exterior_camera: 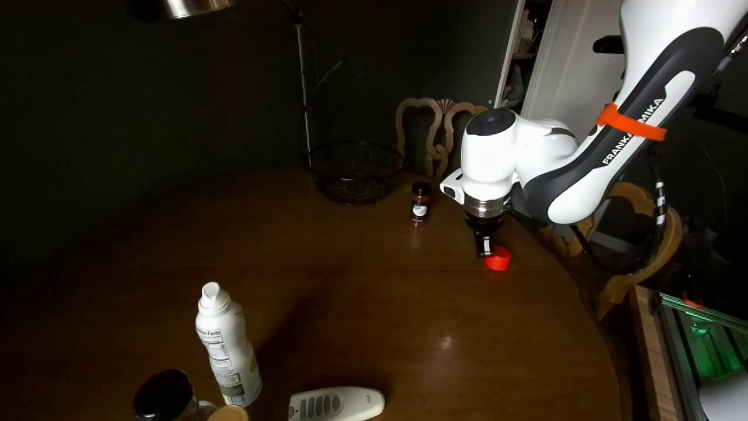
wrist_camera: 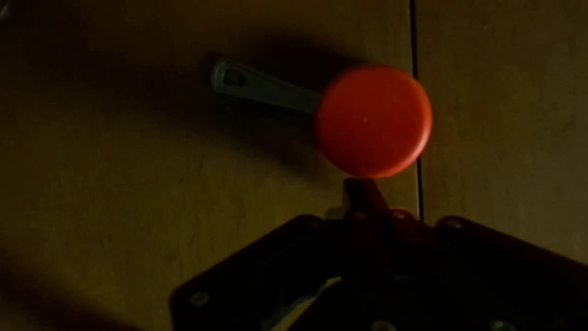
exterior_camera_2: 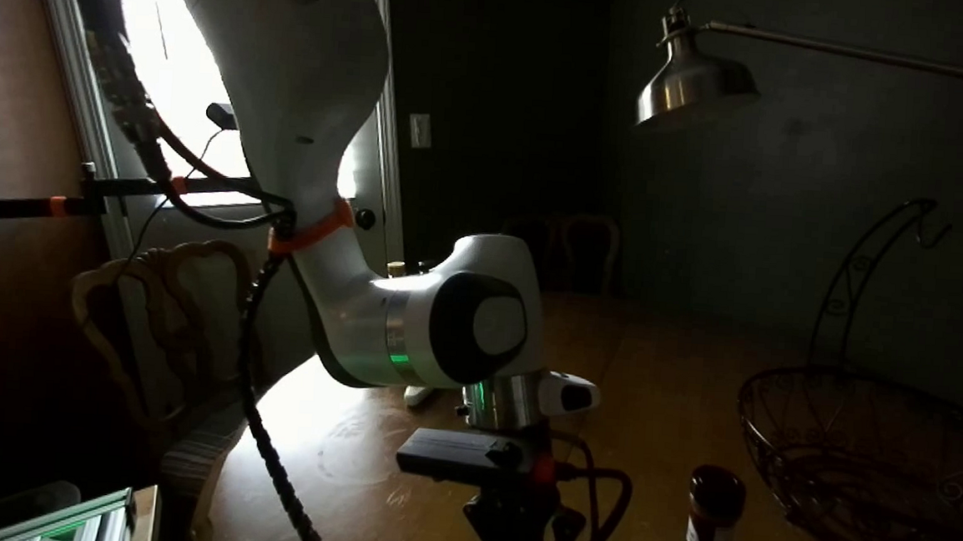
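Note:
My gripper points down low over the wooden table, beside a round red object. In the wrist view the dark fingertips are together, right at the near edge of the smooth red top. Whether they touch it cannot be told. Nothing is visible between the fingers. A grey handle with a hole at its end reaches out from under or behind the red object. The frame's lower edge cuts off the fingertips in an exterior view, where the black gripper body shows.
A small dark-capped bottle and a wire basket stand near the arm. Farther off are a white spray bottle, a white remote and a dark-lidded jar. A metal lamp overhangs the table; chairs stand around it.

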Tool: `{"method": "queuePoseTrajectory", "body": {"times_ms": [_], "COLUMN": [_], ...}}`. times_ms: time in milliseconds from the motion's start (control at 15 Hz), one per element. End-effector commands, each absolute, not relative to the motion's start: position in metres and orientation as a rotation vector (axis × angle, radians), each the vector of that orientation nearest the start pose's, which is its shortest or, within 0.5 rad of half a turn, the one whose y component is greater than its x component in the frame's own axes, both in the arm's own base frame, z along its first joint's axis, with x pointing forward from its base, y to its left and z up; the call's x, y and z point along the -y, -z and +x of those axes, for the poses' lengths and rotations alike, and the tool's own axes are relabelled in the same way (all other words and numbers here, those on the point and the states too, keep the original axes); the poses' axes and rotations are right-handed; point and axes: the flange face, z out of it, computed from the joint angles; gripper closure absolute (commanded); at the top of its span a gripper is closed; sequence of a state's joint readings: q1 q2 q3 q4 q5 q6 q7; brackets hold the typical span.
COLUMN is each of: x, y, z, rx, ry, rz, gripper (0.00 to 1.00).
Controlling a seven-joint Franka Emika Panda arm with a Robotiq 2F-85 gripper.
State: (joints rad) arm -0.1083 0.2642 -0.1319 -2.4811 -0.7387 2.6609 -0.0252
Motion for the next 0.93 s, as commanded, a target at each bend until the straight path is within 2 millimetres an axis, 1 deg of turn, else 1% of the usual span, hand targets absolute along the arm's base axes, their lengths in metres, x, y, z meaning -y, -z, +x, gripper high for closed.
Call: {"method": "queuePoseTrajectory", "body": {"times_ms": [0,67,133,200,400,467,533,600,667,733,800,867], "x": [0.094,0.094,0.095,0.097,0.106,0.109,0.112,0.115,0.117,0.114,0.113,0.111], "y": [-0.186,-0.189,-0.196,-0.201,-0.22,-0.225,-0.227,-0.228,-0.229,-0.225,-0.223,-0.221], "z": [0.45,0.45,0.45,0.449,0.447,0.445,0.443,0.438,0.434,0.425,0.418,0.412], "rx": [0.785,0.779,0.784,0.798,0.885,0.948,1.005,1.093,1.174,1.251,1.313,1.375], "ry": [-0.253,-0.232,-0.208,-0.193,-0.134,-0.12,-0.118,-0.116,-0.111,-0.112,-0.123,-0.143], "rz": [-3.359,-3.355,-3.341,-3.328,-3.286,-3.26,-3.236,-3.197,-3.153,-3.1,-3.051,-2.998], "gripper": [1.0,0.74,0.72,0.66,0.44,0.38,0.29,0.22,0.13,0.07,0.01,0.0]}}
